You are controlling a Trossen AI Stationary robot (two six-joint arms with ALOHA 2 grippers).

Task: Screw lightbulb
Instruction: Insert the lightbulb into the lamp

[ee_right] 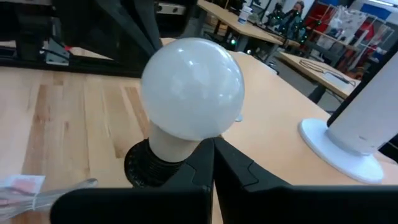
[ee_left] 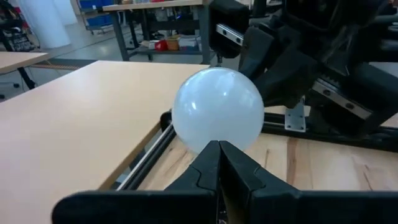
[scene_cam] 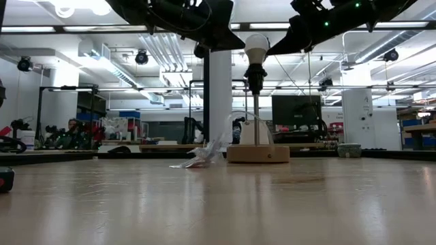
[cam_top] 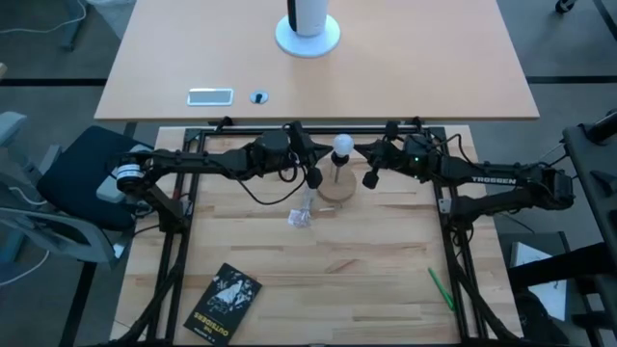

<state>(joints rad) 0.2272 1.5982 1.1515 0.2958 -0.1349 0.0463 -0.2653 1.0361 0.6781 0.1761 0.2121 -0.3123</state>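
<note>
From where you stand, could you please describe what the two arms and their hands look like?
Both arms are matte black and jointed, with black cables looping along them. The right arm bears white TROSSEN lettering and a small green light; the left arm has a silvery-white joint. Each hand ends in two dark angular fingers.

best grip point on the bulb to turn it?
Grip the lightbulb across the widest part of its round globe, coming level from either side. It stands upright in the socket, neck and base sunk inside, so only the globe is exposed. Both pincers flank it, shut.
</note>
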